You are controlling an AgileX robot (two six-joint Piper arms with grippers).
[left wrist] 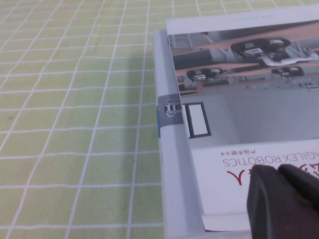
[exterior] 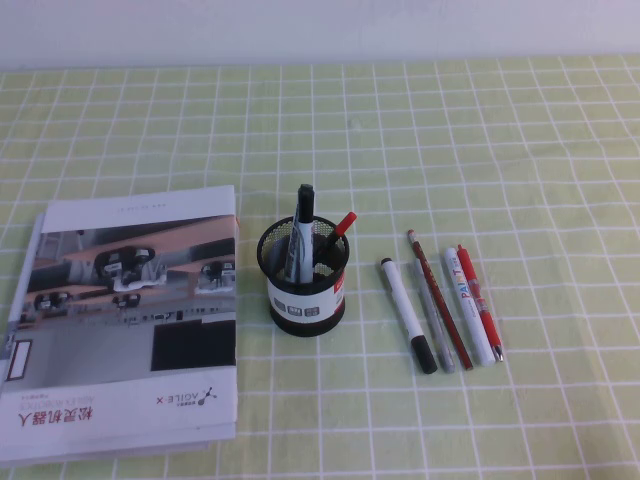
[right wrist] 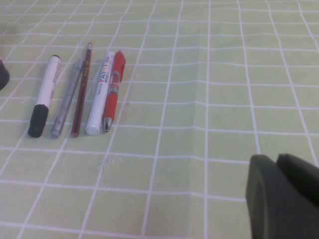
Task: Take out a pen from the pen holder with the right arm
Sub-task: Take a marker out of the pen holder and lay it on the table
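Bright, even diffuse light, faint soft shadows, wrist views slightly soft, close foreground out of focus

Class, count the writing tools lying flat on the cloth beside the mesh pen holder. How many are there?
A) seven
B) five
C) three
B: five writing tools lie in a row right of the pen holder; the left gripper hangs over the booklet, the right gripper over bare cloth.
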